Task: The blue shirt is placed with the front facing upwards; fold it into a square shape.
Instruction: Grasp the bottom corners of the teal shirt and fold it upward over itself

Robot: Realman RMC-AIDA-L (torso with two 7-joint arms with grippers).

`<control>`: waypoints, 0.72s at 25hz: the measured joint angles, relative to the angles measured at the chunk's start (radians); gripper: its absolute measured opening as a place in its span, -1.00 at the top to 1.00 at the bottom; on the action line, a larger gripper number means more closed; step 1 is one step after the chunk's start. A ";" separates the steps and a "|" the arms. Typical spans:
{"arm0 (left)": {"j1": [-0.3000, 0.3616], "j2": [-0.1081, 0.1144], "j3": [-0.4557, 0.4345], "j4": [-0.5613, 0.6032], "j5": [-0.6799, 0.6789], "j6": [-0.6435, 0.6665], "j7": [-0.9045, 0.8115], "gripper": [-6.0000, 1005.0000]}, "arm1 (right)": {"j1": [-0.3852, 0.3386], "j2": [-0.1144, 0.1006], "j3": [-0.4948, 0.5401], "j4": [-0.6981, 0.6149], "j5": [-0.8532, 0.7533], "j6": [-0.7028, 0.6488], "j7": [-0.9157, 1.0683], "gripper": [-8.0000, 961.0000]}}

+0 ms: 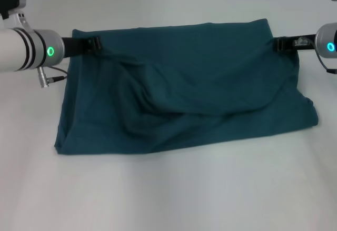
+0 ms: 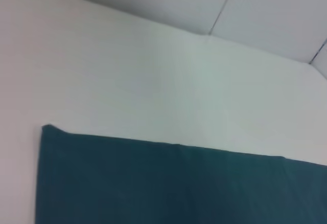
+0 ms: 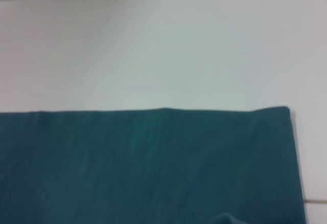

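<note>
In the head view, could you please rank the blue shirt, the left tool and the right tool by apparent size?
1. Blue shirt, by far the largest.
2. Left tool and right tool: both small and dark at the shirt's far corners; they look alike, so no ranking.

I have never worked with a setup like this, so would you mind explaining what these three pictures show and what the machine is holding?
This is a two-armed robot folding laundry. The wide picture comes from a camera on its head, looking down at a white table. On the table lies the blue shirt, already folded over into a wide rumpled rectangle. The left gripper and the right gripper each sit at one far corner of the cloth, apparently pinching its edge. The other two pictures come from cameras on the wrists: each shows only the shirt's far edge and bare table beyond, not the fingers.
</note>
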 joint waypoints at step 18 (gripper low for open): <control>-0.029 -0.022 0.039 -0.046 -0.006 -0.112 0.035 0.89 | 0.034 -0.001 -0.092 0.092 0.000 0.161 -0.001 0.86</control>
